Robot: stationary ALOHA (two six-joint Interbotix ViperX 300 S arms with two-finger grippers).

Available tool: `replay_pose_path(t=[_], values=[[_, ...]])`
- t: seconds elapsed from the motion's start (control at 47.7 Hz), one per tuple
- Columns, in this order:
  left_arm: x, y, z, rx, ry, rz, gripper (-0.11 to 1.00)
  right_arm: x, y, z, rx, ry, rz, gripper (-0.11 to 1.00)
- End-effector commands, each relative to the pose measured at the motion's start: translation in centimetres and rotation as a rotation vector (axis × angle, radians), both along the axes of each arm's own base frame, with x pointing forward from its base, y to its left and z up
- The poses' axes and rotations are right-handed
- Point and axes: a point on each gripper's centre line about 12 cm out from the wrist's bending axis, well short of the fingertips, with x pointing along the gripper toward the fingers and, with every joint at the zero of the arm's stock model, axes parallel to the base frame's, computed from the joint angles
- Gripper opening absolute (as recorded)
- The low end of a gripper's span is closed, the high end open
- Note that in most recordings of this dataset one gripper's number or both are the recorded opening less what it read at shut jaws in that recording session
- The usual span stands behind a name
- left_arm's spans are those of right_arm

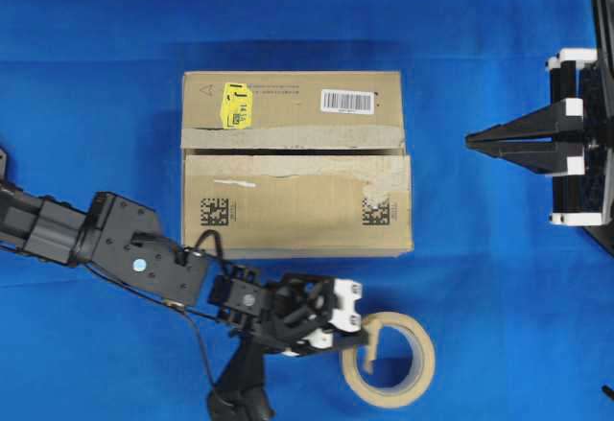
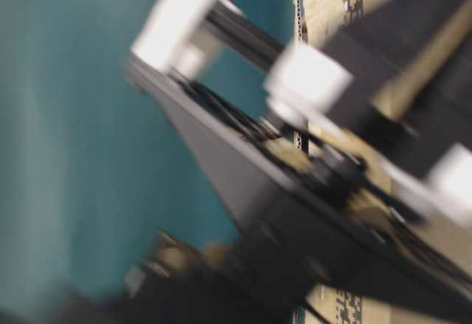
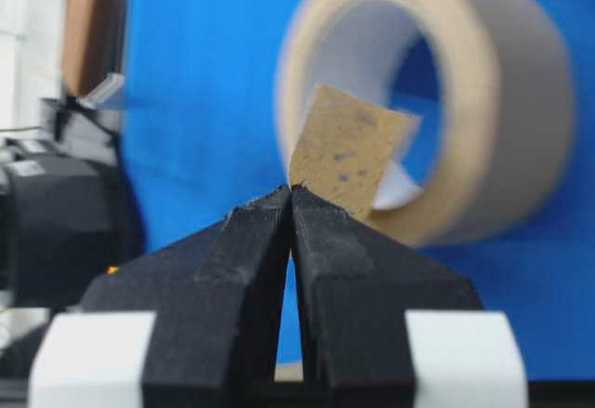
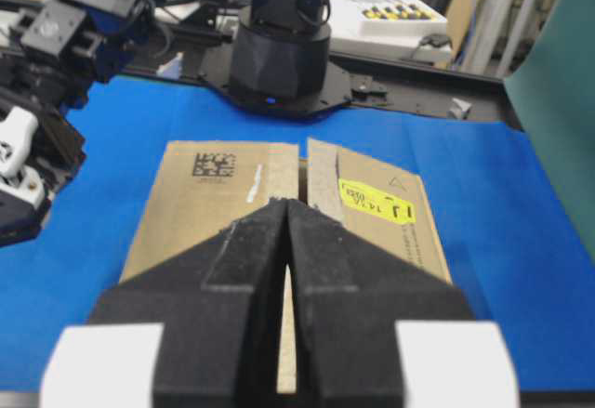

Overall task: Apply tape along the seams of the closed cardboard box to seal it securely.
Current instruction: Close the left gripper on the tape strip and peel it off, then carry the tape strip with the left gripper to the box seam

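While pinched between the closed tips of the left gripper (image 3: 293,190), tape (image 3: 346,152) stands just before the tape roll (image 1: 389,360), near the blue cloth's (image 1: 96,18) front edge. Right gripper (image 1: 472,139) shut, empty, beside the cardboard box (image 1: 295,163); seams (image 1: 288,151) bare.

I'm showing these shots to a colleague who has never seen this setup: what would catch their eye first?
Probably the big brown cardboard box in the middle of the blue table, its seam dark between the flaps. Next, the left pincer near the front edge, shut on a small tan piece of tape beside the cream tape roll. The right pincer waits closed at the box's right.
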Motion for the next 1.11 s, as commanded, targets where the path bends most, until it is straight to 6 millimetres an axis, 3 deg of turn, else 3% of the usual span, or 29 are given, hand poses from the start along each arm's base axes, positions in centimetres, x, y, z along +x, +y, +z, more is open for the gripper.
replay_pose_path(t=[0.0, 0.23, 0.398, 0.691, 1.089], values=[[1.2, 0.2, 3.9, -0.029, -0.078, 0.012, 0.0, 0.2, 0.2, 1.0, 0.002, -0.023, 0.008, -0.01], [2.4, 0.2, 5.1, -0.036, -0.095, 0.02, 0.0, 0.2, 0.4, 0.8, 0.002, -0.011, 0.02, -0.01], [1.7, 0.8, 6.1, -0.038, -0.102, 0.027, 0.0, 0.2, 0.5, 0.8, 0.002, -0.009, 0.022, -0.01], [-3.1, 5.1, 9.9, -0.018, -0.153, 0.074, 0.0, 0.2, 0.5, 0.8, 0.0, -0.009, 0.022, -0.01], [-7.3, 12.1, 11.1, 0.023, -0.189, 0.208, 0.0, 0.3, 0.5, 0.9, -0.003, -0.014, 0.022, -0.01]])
